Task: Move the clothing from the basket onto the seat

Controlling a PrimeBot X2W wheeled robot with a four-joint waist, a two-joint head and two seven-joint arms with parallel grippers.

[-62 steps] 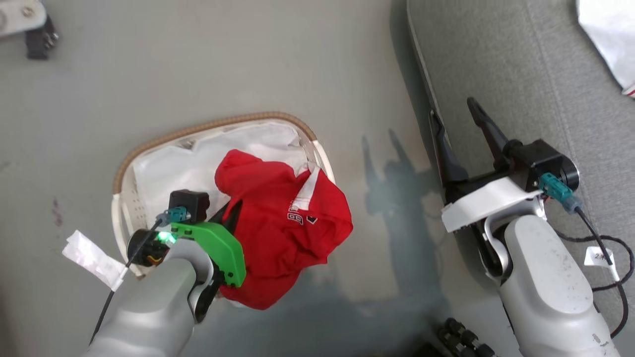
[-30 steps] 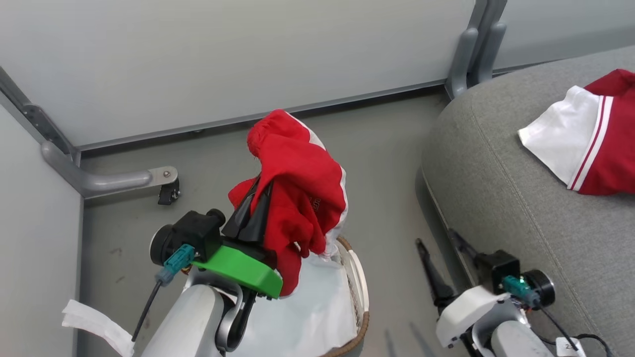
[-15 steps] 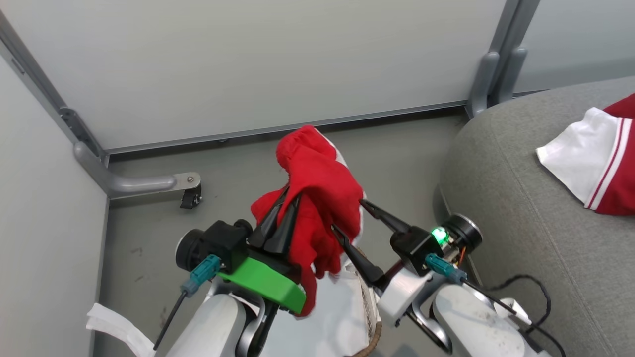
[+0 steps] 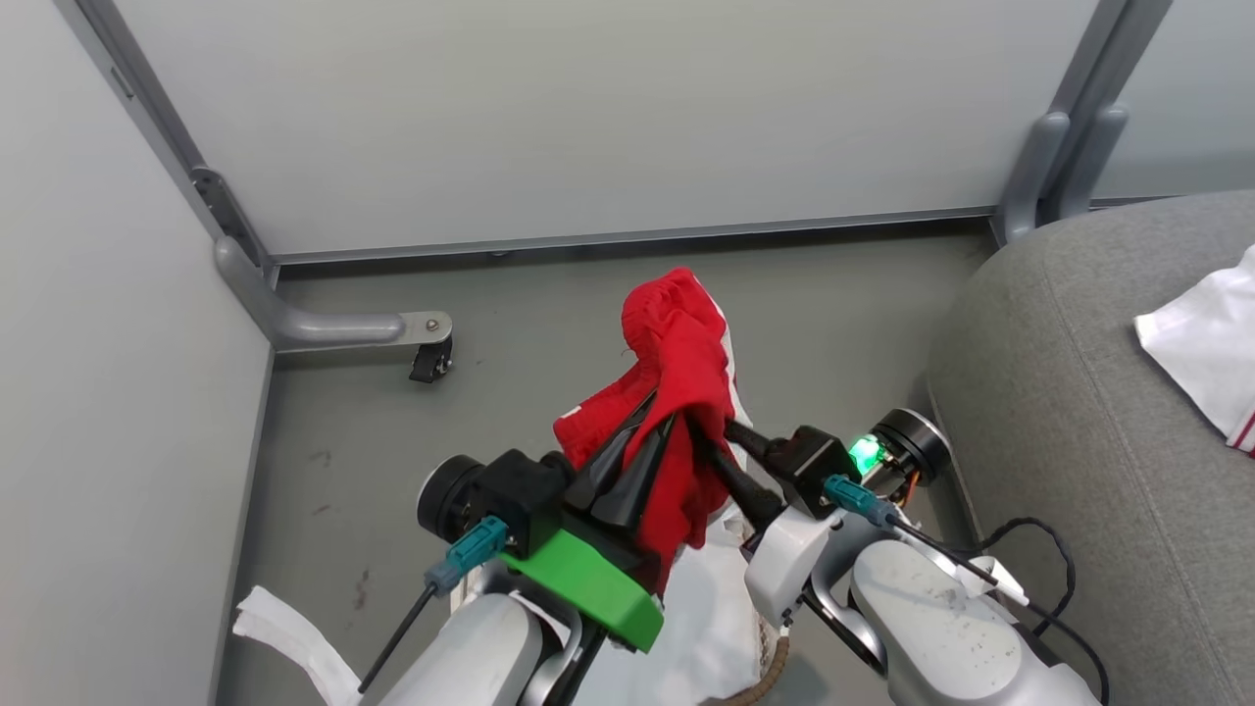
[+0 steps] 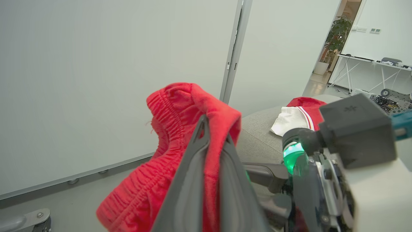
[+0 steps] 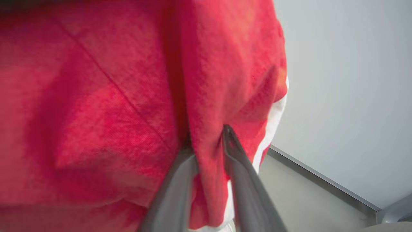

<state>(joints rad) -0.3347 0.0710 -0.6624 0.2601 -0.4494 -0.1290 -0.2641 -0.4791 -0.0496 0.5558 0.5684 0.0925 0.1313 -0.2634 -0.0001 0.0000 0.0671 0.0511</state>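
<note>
The red clothing [image 4: 677,353] hangs bunched in the air above the basket [image 4: 772,665], whose white liner shows below it. My left gripper [image 4: 663,410] is shut on the fabric from the left, its elastic hem draped over the fingers [image 5: 193,167]. My right gripper [image 4: 698,429] reaches in from the right and is shut on a fold of the same clothing [image 6: 128,96], with the cloth pinched between its fingertips [image 6: 230,141]. The grey seat [image 4: 1079,471] lies to the right, also seen as the seat [image 5: 257,138] in the left wrist view.
Another white and red garment [image 4: 1201,363] lies on the seat. Grey partition walls stand behind and to the left, with a metal foot and caster [image 4: 428,358] on the floor. A black cable [image 4: 1039,549] trails by my right arm.
The left gripper lifted the clothing up out of the basket while the head view tilted up. The right gripper swung in from the seat's side and closed on the cloth.
</note>
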